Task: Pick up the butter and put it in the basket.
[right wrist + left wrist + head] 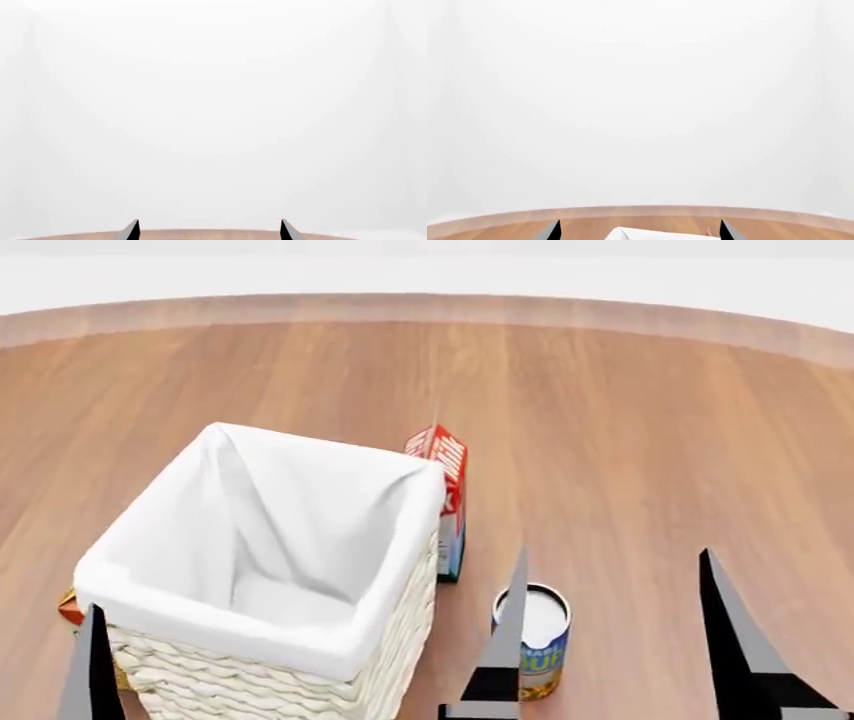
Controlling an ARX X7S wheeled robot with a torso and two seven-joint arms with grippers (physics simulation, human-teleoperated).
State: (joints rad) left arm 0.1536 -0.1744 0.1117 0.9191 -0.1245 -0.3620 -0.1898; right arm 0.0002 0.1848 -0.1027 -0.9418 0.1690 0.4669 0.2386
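Both the left claw [94, 670] and right claw [607, 640] gape empty; butter unseen, so check behind the basket [134, 575] at lower left before reaching.

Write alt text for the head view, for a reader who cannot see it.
A large white lined basket stands on a wooden table, a red-and-white carton upright close behind its far right corner and a can to its right. The right pincer hangs open near the can; a red-orange sliver peeks out beside the basket's left side.
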